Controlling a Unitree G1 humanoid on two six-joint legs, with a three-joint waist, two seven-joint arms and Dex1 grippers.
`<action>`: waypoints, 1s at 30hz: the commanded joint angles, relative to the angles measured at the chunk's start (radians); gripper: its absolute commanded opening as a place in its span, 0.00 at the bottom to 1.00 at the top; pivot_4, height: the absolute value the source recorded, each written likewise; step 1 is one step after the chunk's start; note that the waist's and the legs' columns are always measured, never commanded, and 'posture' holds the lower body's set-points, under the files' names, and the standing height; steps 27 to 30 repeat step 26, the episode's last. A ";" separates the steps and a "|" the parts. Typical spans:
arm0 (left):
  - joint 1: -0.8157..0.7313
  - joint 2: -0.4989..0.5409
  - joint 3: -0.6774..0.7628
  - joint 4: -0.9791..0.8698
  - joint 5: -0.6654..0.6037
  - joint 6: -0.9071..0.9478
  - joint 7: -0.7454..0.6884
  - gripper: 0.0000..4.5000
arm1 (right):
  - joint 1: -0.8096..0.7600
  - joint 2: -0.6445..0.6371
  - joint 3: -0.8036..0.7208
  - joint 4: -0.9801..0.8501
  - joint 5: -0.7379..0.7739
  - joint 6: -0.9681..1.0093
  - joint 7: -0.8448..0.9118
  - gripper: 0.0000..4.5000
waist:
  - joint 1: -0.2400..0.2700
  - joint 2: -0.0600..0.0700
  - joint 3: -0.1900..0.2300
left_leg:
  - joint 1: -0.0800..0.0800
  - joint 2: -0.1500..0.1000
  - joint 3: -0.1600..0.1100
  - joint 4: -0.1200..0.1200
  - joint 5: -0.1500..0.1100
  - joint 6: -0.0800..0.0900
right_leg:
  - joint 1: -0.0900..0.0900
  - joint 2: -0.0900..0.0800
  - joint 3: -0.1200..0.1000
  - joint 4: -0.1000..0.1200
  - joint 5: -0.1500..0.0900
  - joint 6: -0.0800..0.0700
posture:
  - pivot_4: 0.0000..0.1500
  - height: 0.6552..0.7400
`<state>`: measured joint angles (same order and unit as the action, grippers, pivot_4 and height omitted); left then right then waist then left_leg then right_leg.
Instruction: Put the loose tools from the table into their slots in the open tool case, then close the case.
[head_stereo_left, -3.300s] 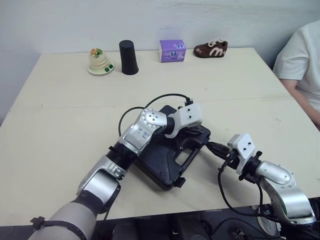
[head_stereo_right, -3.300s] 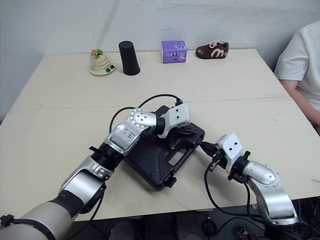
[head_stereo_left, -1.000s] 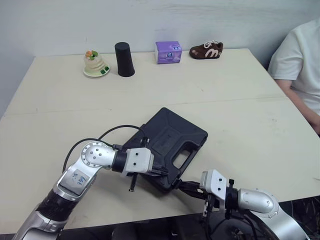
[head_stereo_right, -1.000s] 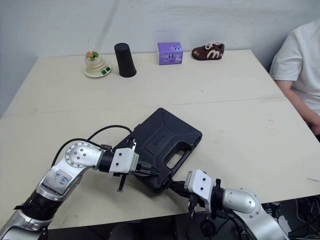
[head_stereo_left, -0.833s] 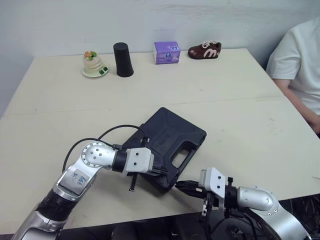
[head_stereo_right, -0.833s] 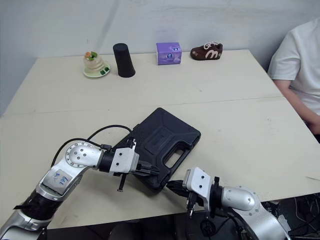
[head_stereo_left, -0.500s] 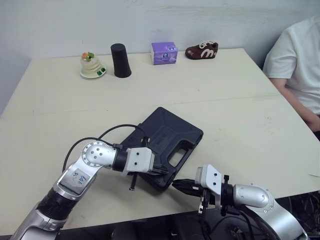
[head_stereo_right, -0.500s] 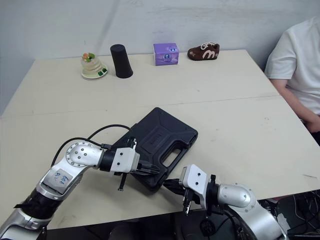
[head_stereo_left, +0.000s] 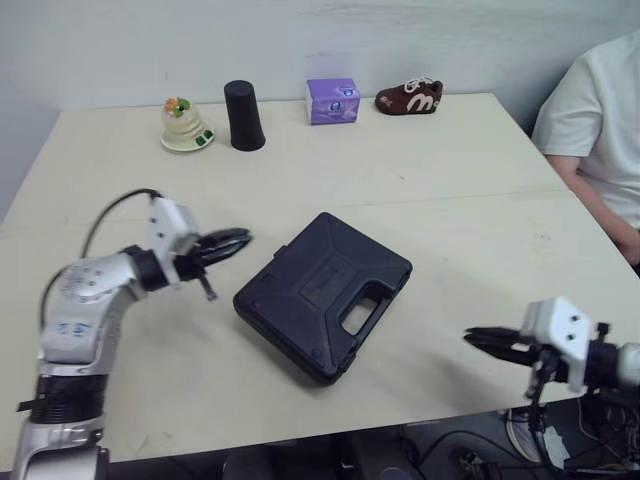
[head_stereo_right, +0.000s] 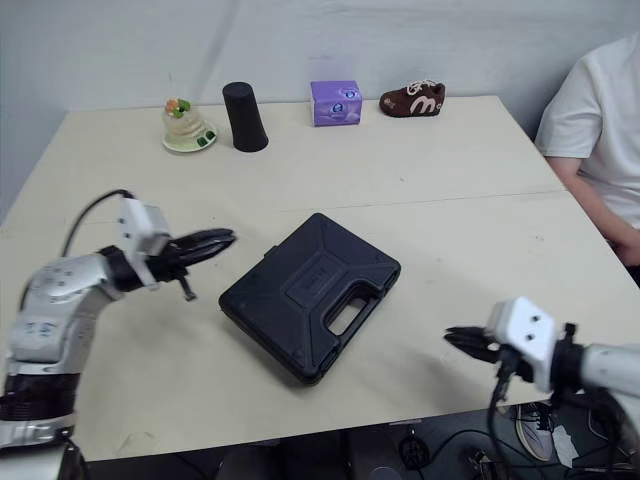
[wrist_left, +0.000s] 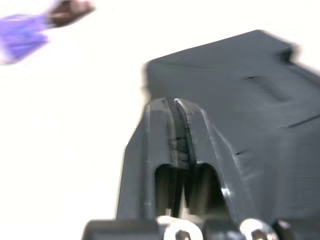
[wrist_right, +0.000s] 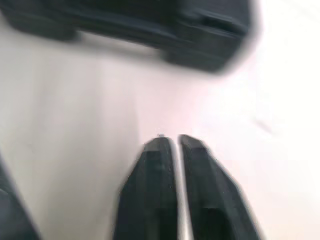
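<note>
The black case (head_stereo_left: 322, 295) lies shut and flat in the centre of the frame on the pale table (head_stereo_left: 450, 200), turned on a diagonal, with its handle cut-out toward the lower right corner of the lid. The left gripper (head_stereo_left: 243, 237) is at the left middle of the frame, just beside the case's upper left edge but apart from it, pointing toward the case. In the left wrist view its fingers (wrist_left: 160, 130) are pressed together with only a thin seam between them and nothing held, and the case lid lies beyond them. The right gripper (head_stereo_left: 472, 338) is in the lower right of the frame, over the table near its front edge, well apart from the case and pointing back at it. In the right wrist view its fingers (wrist_right: 157, 165) are drawn together as well, with a hairline gap between them and nothing held, above bare table with the case's edge beyond. Along the top of the frame, at the table's far edge, stand a small dish (head_stereo_left: 185, 125), a black cup (head_stereo_left: 243, 115), a purple box (head_stereo_left: 332, 101) and a brown shoe (head_stereo_left: 409, 96). A person (head_stereo_left: 600, 120) in a white shirt sits at the right edge of the frame.
</note>
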<state>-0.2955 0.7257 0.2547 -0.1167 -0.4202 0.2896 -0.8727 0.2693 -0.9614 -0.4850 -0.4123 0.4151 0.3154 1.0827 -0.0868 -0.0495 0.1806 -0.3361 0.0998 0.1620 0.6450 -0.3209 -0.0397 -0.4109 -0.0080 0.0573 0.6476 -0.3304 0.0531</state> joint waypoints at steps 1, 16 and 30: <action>0.088 0.070 0.095 0.015 0.023 0.011 0.011 0.50 | -0.082 -0.048 -0.077 0.123 -0.021 -0.054 0.001 0.53 | -0.001 0.002 0.001 | 0.000 0.001 0.002 0.000 0.000 -0.002 | -0.001 0.000 0.000 -0.001 0.000 0.000 | 1.00 1.00; 0.310 0.187 0.296 0.223 0.053 -0.097 -0.034 0.99 | -0.244 -0.064 -0.018 0.453 -0.140 -0.314 -0.017 1.00 | 0.018 0.017 0.010 | -0.019 -0.005 -0.016 0.004 -0.005 0.000 | -0.004 -0.014 -0.022 -0.006 -0.009 0.005 | 1.00 1.00; 0.379 0.164 0.307 0.224 0.076 -0.178 -0.023 0.99 | -0.287 -0.086 -0.024 0.637 -0.165 -0.494 -0.001 1.00 | 0.025 0.017 0.010 | -0.015 -0.005 -0.012 0.005 -0.005 0.000 | -0.004 -0.013 -0.018 0.000 -0.009 0.005 | 1.00 1.00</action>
